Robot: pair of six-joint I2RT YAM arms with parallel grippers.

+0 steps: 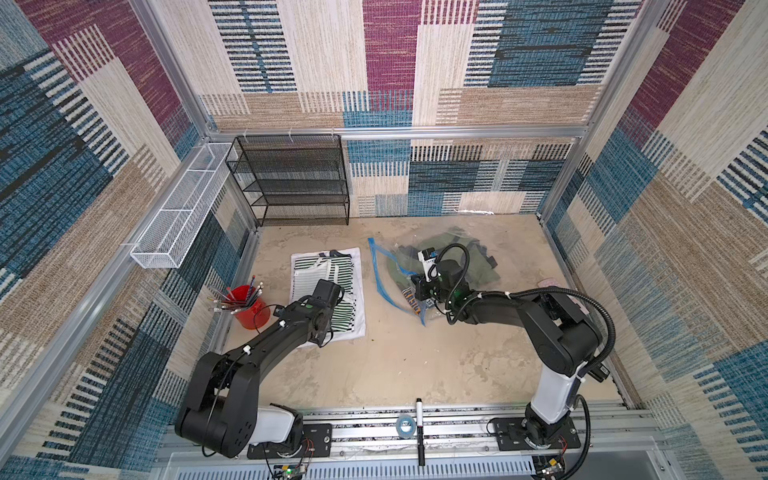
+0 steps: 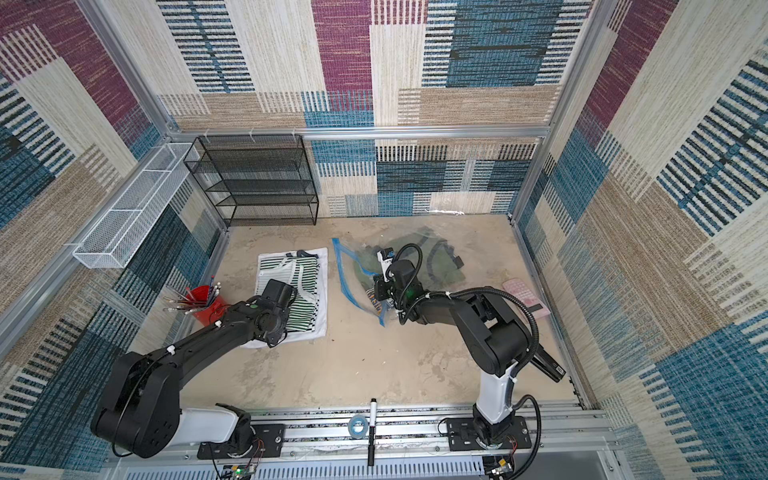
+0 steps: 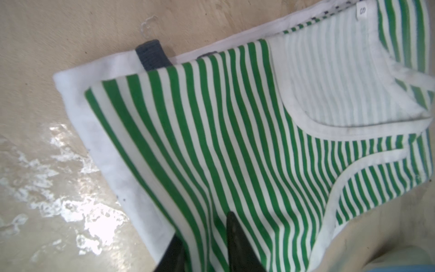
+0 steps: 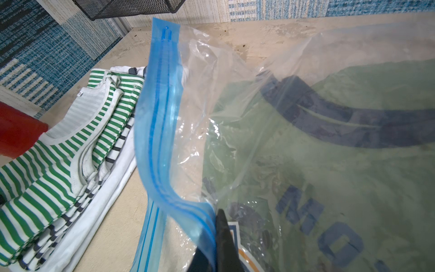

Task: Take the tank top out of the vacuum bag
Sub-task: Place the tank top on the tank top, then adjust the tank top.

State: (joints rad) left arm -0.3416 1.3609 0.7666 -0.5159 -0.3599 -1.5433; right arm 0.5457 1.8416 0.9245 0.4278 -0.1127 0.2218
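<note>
Vacuum bag (image 1: 395, 266) at about one o'clock from the middle of the table (image 1: 415, 365), clear and crinkled, blue zip strip (image 4: 160, 117) along its nine-o'clock edge. Inside, under the plastic, an olive-green garment (image 4: 329, 164) with navy bands and lettering. Right gripper (image 4: 213, 226) pinched tight on the zip strip toward its five-o'clock end, bowed up from the table there. Striped tank top (image 3: 235, 117), green and white, outside the bag at ten o'clock, spread atop a folded stack (image 1: 359, 316) of white and dark-striped clothes. Left gripper (image 3: 203, 226) low over the stripes, fingers a little apart; touching the cloth or not, cannot tell. Red cup (image 1: 249, 309) of pencils at nine o'clock, beside the stack.
</note>
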